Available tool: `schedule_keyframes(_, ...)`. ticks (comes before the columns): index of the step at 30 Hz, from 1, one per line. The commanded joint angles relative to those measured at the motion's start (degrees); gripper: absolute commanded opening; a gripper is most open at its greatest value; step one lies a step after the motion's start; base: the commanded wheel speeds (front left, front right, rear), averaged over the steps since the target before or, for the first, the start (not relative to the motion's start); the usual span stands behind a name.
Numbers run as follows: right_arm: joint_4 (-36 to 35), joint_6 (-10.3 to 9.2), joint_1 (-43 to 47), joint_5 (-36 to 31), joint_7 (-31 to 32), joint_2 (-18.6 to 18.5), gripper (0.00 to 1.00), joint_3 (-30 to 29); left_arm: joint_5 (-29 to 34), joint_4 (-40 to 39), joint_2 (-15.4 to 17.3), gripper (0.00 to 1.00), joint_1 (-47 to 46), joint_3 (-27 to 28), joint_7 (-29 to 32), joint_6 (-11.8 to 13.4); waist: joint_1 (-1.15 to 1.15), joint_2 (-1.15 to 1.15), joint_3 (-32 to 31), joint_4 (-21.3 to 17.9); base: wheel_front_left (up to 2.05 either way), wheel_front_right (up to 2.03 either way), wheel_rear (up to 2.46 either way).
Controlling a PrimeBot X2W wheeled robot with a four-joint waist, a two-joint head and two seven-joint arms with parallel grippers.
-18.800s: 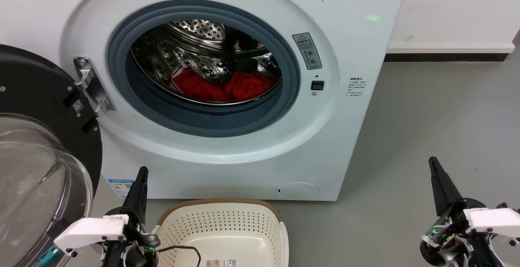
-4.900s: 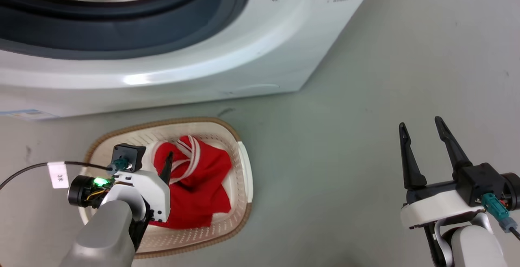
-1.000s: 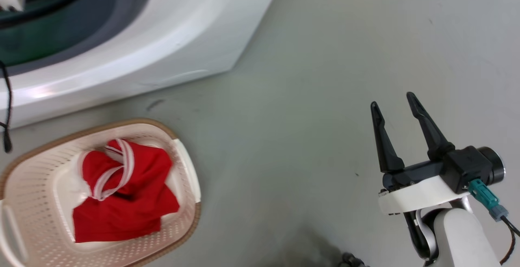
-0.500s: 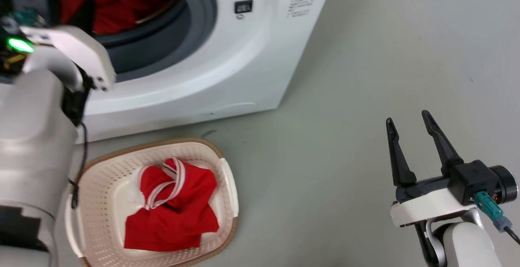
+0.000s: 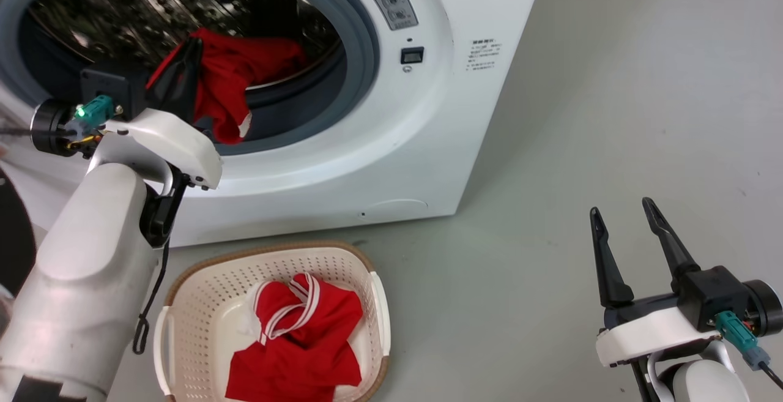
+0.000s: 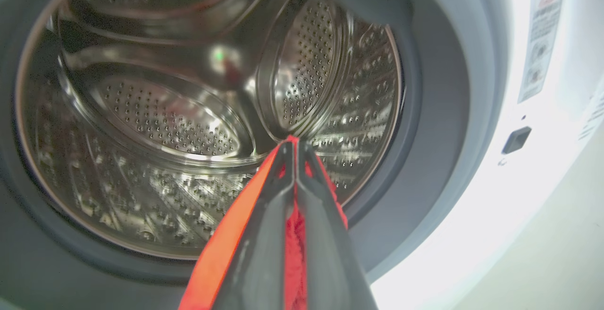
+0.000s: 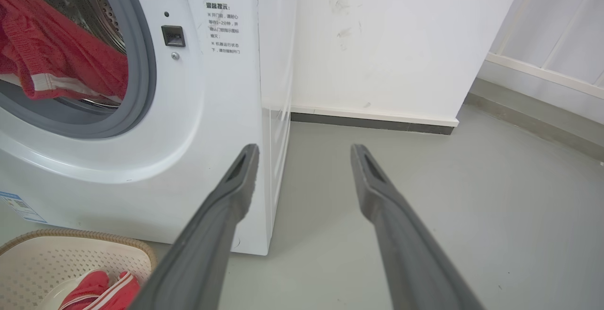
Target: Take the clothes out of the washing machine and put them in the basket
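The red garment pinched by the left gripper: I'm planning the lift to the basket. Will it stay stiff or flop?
Probably floppy: the red garment sags from the left gripper and droops over the grey door seal. Likely light, since a narrow pinch lifts it. Its hanging end may drag on that seal.

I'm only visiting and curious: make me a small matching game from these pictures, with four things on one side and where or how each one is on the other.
1 left gripper
2 right gripper
3 striped-trim red garment
4 second red garment

A lying in the basket
B open, holding nothing
C shut on red cloth
D hanging in the washing machine doorway

Pairs: 1-C, 2-B, 3-A, 4-D
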Motion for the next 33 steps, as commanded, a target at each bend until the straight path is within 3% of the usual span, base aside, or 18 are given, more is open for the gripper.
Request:
schedule_keyframes(1,0.08,-0.04,0.42,-0.24,-0.11,-0.03,1.00,-0.14,0.54,-1.54,0.27,0.00,0.86,0.44,-0.39,0.39,0.01,0.00,-0.97,0.71,0.00,0.00,0.00)
schedule_keyframes(14,0.80,-0.04,3.15,-0.73,-0.11,-0.03,1.00,-1.20,3.39,-26.27,2.02,0.00,14.88,5.14,-0.32,4.42,0.01,0.00,-6.11,3.48,0.00,0.00,0.00)
schedule_keyframes(25,0.50,-0.04,4.37,-0.91,-0.11,-0.03,1.00,-1.27,1.72,-43.58,3.94,0.00,26.29,6.86,1.69,8.92,0.01,0.00,-6.64,5.12,0.00,0.00,0.00)
schedule_keyframes(33,0.59,-0.04,4.42,-1.19,-0.11,-0.03,1.00,-1.80,0.06,-49.29,5.10,0.00,33.89,6.19,5.49,10.78,0.01,0.00,-5.35,5.88,0.00,0.00,0.00)
